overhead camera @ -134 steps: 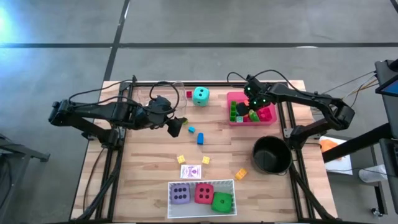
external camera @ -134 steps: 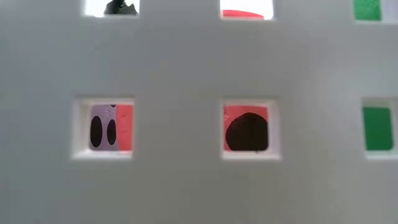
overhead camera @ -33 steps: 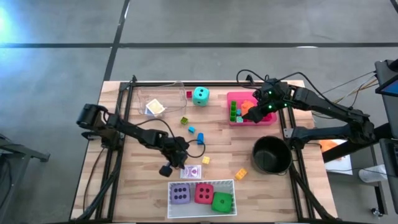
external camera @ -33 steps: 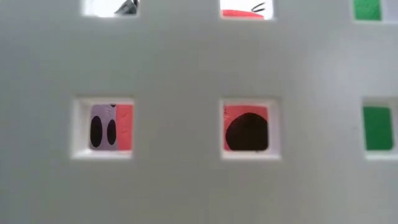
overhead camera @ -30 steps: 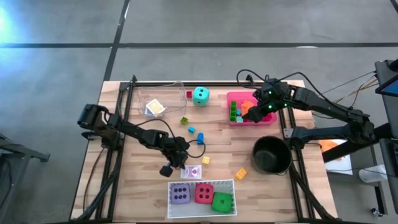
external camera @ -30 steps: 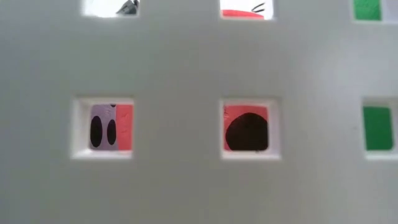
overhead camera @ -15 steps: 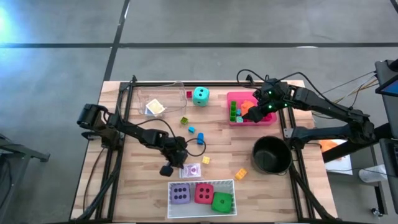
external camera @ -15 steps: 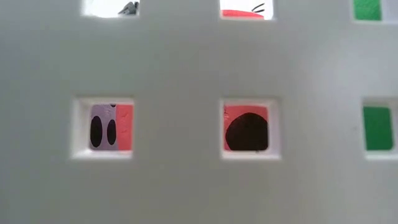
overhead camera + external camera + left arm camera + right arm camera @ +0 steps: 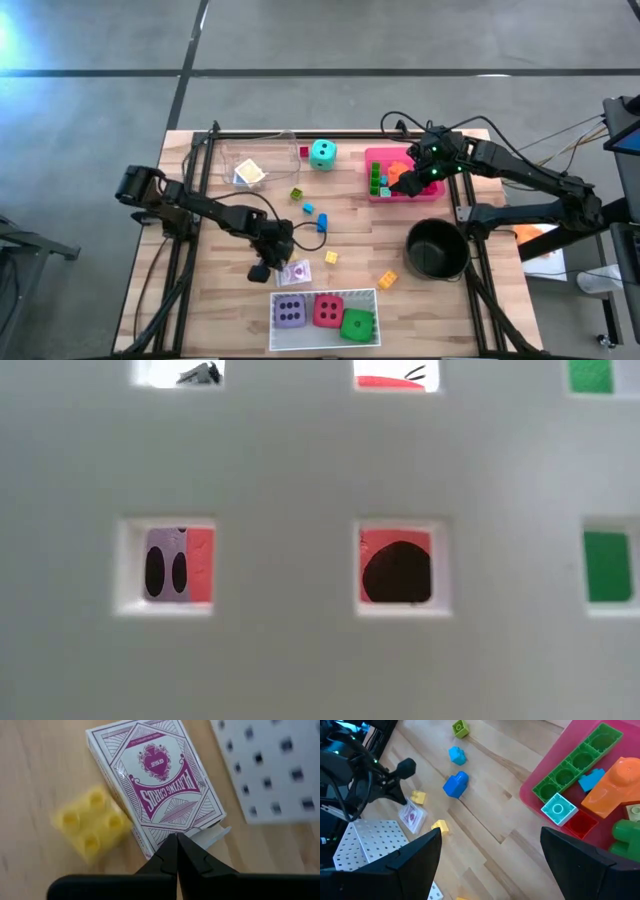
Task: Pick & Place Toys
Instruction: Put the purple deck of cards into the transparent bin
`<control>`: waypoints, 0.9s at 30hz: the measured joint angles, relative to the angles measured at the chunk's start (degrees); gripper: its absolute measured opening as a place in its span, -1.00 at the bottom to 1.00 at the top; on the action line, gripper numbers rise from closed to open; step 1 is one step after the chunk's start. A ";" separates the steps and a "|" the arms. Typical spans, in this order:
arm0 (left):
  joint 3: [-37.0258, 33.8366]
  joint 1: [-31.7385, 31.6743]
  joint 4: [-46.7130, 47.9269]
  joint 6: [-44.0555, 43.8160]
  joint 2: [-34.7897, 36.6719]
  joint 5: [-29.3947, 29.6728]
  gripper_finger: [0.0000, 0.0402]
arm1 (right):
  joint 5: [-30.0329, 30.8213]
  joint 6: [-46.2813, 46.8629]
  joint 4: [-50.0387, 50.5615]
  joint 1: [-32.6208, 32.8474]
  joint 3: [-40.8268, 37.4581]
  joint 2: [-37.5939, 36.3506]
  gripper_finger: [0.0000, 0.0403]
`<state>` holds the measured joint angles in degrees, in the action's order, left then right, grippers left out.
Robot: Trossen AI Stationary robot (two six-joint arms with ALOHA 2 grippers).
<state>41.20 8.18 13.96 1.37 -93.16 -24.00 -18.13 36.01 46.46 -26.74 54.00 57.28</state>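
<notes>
Two fingers pressed flat together are all I have at my left end effector (image 9: 176, 851), and their tips pull at the open-flap end of the card pack (image 9: 157, 782) with the flap pinched between them. The pack lies flat on the table (image 9: 230, 285), just beside the white tray (image 9: 277, 297) that holds the purple die (image 9: 290, 312), the red die (image 9: 328, 311) and the green die (image 9: 357, 323). A yellow block (image 9: 90, 823) sits against the pack's long side.

My worry is the flap: if I push from here with closed tips, I may slide the pack into the tray wall, or nudge the yellow block away with it. A flat pack also gives shut fingers no edge to catch but the flap, so I judge I would have to open and straddle it.

Farther off, my right end effector (image 9: 405, 180) hovers wide open and empty over the pink tray (image 9: 372, 153) of blocks. The black pot (image 9: 436, 248) stands near it, so a careless swing could clip its rim. The teal die (image 9: 322, 153) waits alone at the far edge.
</notes>
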 joint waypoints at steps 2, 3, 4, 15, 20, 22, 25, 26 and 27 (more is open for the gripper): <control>-0.03 0.02 2.97 -0.16 1.04 0.25 -0.99 | 0.00 -0.02 -0.02 0.00 0.00 0.01 0.63; -0.05 0.03 4.39 -0.30 1.62 0.53 -0.99 | 0.00 -0.08 -0.03 0.00 0.00 0.02 0.63; -0.27 0.03 5.72 -0.49 2.17 0.66 -0.99 | 0.00 -0.16 -0.02 0.00 0.00 0.02 0.63; -0.51 0.03 20.78 -3.53 7.90 3.29 -0.99 | 0.00 -0.20 -0.12 0.00 0.00 0.02 0.63; -0.51 0.03 25.12 -4.93 12.13 4.18 -0.99 | 0.00 -0.22 -0.16 0.00 0.00 0.02 0.63; -0.51 0.01 25.46 -6.30 14.46 4.73 -0.99 | 0.00 -0.22 -0.17 0.02 0.00 0.02 0.63; -0.51 0.01 25.13 -8.46 18.48 5.39 -1.00 | 0.00 -0.24 -0.20 0.00 0.00 0.02 0.63; -0.49 0.01 25.07 -9.48 19.75 5.46 -1.00 | 0.00 -0.22 -0.21 0.00 0.00 0.02 0.63; -0.49 0.01 25.01 -10.57 20.74 5.77 -1.00 | 0.00 -0.26 -0.23 0.00 0.00 0.02 0.63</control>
<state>40.71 8.19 38.97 -9.20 -72.42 -18.23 -18.13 35.75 46.22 -26.74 54.00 57.30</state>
